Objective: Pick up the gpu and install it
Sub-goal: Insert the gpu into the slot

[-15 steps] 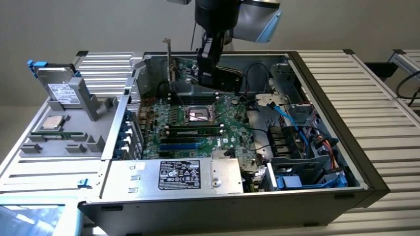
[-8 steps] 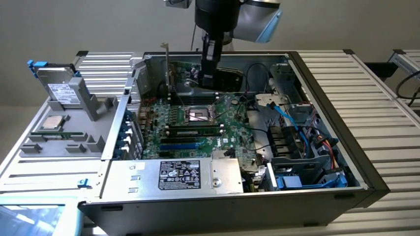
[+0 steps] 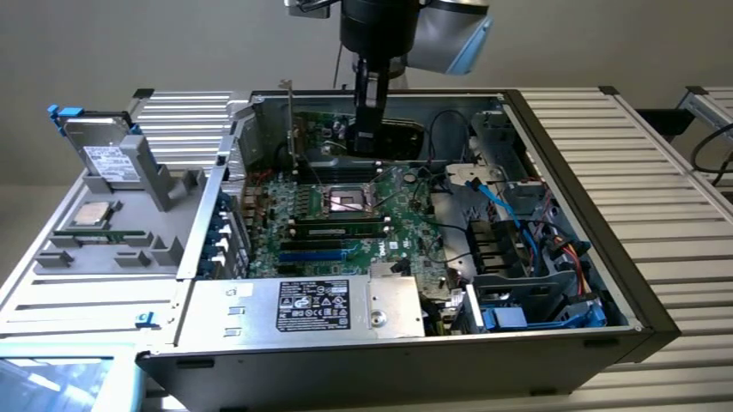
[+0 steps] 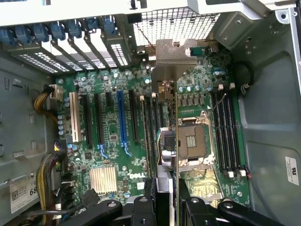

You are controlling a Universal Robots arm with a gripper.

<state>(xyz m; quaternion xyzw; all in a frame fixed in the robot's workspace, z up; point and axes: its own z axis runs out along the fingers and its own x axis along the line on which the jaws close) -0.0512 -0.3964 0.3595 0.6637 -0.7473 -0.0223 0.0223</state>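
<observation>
The arm reaches down from above into the open computer case (image 3: 572,215), which lies on its side on the ribbed metal bench (image 3: 675,172). Its hand (image 4: 167,207) is partly closed, a dark finger on each side of the gpu (image 4: 168,141), so the card is gripped by its flat faces and stands on edge. From the wrist camera the card shows as a thin line running away from the hand, ending in its silver bracket up against the back wall of the case, near the row of blue-clipped slot covers (image 4: 70,33).

The card is over the green motherboard (image 4: 108,141), just beside the open processor socket (image 4: 193,141) and roughly in line with the long expansion slots (image 4: 123,122). I cannot tell whether its lower edge is touching a slot or hanging just above it. Four memory slots (image 4: 228,132) lie on the far side of the socket from the card.

In the exterior view, a silver power supply (image 3: 309,305) with a black label sits at the near end of the case. Off to the exterior view's left a grey tray (image 3: 172,184) carries a silver drive (image 3: 109,159) standing upright, a small square processor chip (image 3: 94,215) and a memory stick (image 3: 109,233)
</observation>
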